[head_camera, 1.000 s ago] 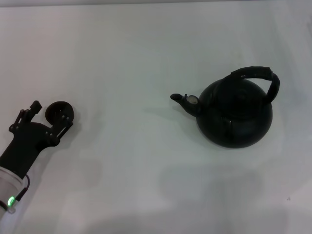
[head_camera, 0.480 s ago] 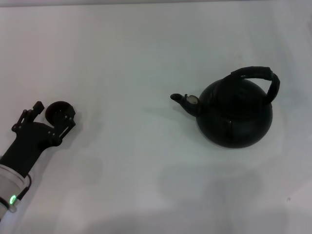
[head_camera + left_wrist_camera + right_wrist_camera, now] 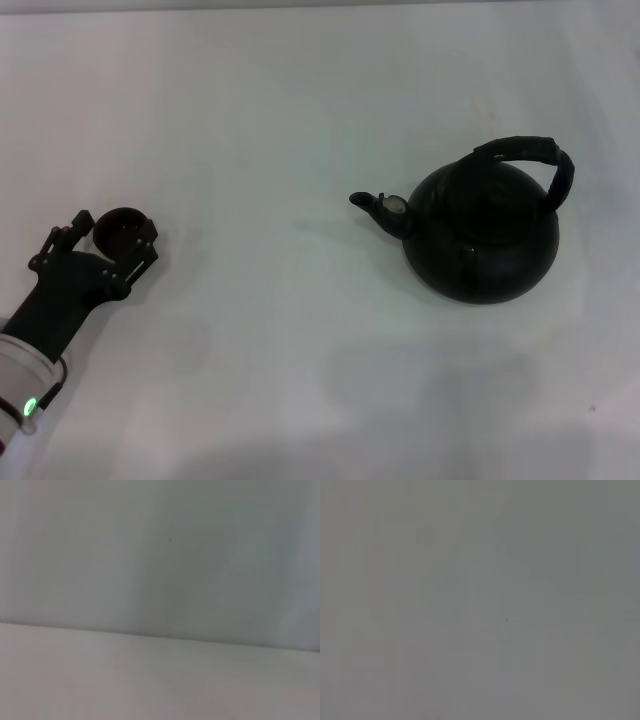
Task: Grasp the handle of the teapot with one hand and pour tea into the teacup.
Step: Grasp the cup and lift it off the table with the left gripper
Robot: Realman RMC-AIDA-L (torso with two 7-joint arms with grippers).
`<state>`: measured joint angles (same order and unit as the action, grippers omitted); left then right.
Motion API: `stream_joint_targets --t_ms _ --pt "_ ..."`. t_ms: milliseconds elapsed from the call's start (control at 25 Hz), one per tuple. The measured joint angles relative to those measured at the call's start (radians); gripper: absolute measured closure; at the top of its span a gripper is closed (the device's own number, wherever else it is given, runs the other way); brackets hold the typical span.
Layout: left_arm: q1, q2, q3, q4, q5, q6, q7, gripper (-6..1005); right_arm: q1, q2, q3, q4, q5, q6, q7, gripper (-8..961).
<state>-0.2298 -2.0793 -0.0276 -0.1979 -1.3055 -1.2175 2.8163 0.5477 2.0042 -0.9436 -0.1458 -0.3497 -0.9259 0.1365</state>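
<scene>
Head view alone shows teapot point(image 3: 482, 232), teacup point(image 3: 120, 228) and left pincer point(image 3: 108, 236) spread around it.

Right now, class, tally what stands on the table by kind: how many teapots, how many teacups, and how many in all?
Teapot: 1
Teacup: 1
Total: 2

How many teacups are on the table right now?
1. The teacup sits at the table's left side, by the left gripper, far from the teapot. None seem hidden.
</scene>
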Motion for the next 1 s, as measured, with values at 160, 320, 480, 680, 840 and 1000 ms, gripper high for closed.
stream_joint_targets --t_ms 160,320,480,680,840,1000 --pt "-0.005 -0.001 0.000 0.000 0.006 0.011 0.000 125 0.000 -0.001 -0.004 0.000 0.000 -0.001 0.001 237" --pt "-0.008 -0.001 0.000 0.000 0.014 0.019 0.000 126 0.000 -0.002 -0.008 0.000 0.000 -0.001 0.004 237" --pt "-0.012 -0.001 0.000 0.000 0.014 0.023 0.000 126 -0.001 -0.005 -0.008 0.000 0.000 -0.001 0.005 237" --pt "-0.013 -0.001 0.000 0.000 0.014 0.027 0.000 127 -0.002 -0.005 -0.007 0.000 0.000 -0.001 0.006 237" --pt "-0.017 -0.001 0.000 0.000 0.014 0.044 0.000 128 -0.001 -0.006 -0.006 0.000 0.000 -0.001 0.006 237" --pt "-0.020 -0.001 -0.002 0.000 0.014 0.050 -0.003 130 -0.001 -0.005 -0.007 0.000 0.000 -0.001 0.006 238"
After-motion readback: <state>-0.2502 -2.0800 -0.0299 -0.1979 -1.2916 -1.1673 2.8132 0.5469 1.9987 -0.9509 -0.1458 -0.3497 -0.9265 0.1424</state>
